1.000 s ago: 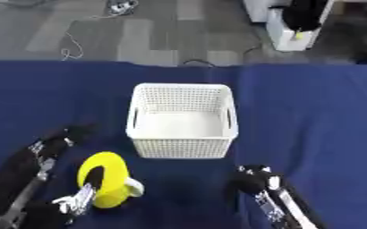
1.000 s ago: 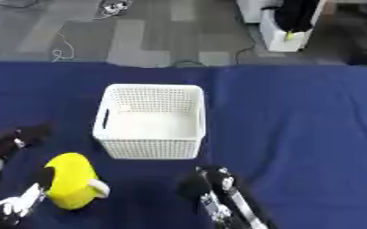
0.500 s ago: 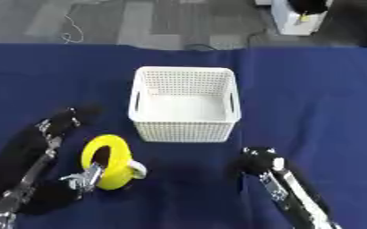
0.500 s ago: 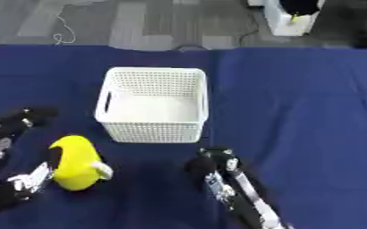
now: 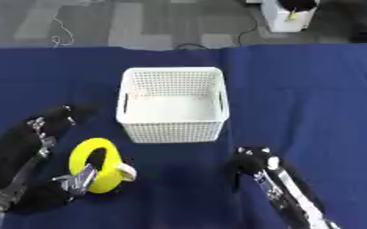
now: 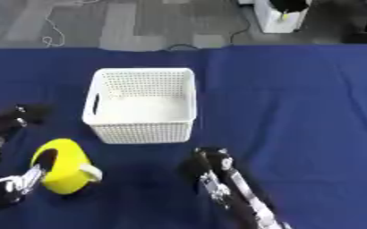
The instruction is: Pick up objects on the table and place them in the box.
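A yellow cup [image 5: 99, 162] with a white handle lies tipped on its side on the blue table, down at the left. My left hand [image 5: 75, 183] is at its lower edge, with silver fingers curled at its rim. The white mesh box [image 5: 172, 103] stands in the middle of the table, above and to the right of the cup, and nothing shows inside it. My right hand [image 5: 253, 163] rests low on the cloth below the box's right corner, relaxed and holding nothing.
The blue cloth [image 5: 312, 98] covers the whole table. Its far edge meets grey floor with cables [image 5: 57, 27]. A white stand [image 5: 284, 15] is at the back right. My left forearm [image 5: 22, 147] lies along the left side.
The whole picture has shifted, so the camera has moved. The cup stays in my left hand, turned a little so its opening shows more. My right hand keeps its place.
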Controlling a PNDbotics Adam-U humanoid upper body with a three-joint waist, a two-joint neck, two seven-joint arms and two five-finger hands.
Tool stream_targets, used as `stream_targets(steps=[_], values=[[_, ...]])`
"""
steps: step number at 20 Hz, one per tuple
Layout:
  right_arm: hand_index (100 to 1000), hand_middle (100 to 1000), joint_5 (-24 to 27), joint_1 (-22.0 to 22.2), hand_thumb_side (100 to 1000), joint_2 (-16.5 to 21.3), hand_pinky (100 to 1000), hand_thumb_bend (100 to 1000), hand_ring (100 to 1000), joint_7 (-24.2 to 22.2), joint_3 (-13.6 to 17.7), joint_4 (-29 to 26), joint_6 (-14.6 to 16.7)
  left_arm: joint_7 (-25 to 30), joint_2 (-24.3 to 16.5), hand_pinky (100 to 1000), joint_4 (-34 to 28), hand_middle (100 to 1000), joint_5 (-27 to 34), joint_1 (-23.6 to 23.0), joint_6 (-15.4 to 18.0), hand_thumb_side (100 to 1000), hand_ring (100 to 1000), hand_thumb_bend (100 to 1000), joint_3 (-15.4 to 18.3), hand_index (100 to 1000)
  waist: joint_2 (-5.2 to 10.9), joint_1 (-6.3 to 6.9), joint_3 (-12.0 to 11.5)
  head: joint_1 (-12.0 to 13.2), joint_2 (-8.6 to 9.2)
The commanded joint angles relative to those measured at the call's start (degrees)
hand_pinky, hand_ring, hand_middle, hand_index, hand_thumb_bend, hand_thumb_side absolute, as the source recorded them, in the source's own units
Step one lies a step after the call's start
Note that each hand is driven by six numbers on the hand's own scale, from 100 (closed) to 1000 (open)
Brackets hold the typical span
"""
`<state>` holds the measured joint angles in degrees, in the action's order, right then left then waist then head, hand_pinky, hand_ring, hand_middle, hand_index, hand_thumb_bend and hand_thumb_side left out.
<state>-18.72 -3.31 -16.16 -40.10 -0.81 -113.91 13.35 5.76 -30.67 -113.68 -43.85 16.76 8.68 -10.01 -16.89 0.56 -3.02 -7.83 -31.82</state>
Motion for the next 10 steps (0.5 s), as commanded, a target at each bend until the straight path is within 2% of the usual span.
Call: stream_targets(steps=[1,5,10], values=[[603,442,0.28,-0.76,905,0.22,297,100,423,0.0,-0.13,-0.69,-0.47,4.29,-3.96,841,-0.55,836,0.78,0.93,1.95,945,775,172,-0.49,945,0.73,0.45,0.17,-0.43,0.94],[603,442,0.1,-0.97,905,0.28,297,100,422,0.02,0.03,-0.69,-0.94,9.29,-7.23,857,-0.32,839,2.71,1.27,4.7,940,783,170,-0.54,934,0.73,0.79,0.55,-0.11,0.73],[604,442,0.05,-1.13,908,0.3,296,100,422,0.05,0.1,-0.69,-1.1,9.94,-9.51,835,0.54,820,3.77,1.35,6.53,937,766,165,-0.07,885,0.6,0.9,0.7,0.48,0.19]])
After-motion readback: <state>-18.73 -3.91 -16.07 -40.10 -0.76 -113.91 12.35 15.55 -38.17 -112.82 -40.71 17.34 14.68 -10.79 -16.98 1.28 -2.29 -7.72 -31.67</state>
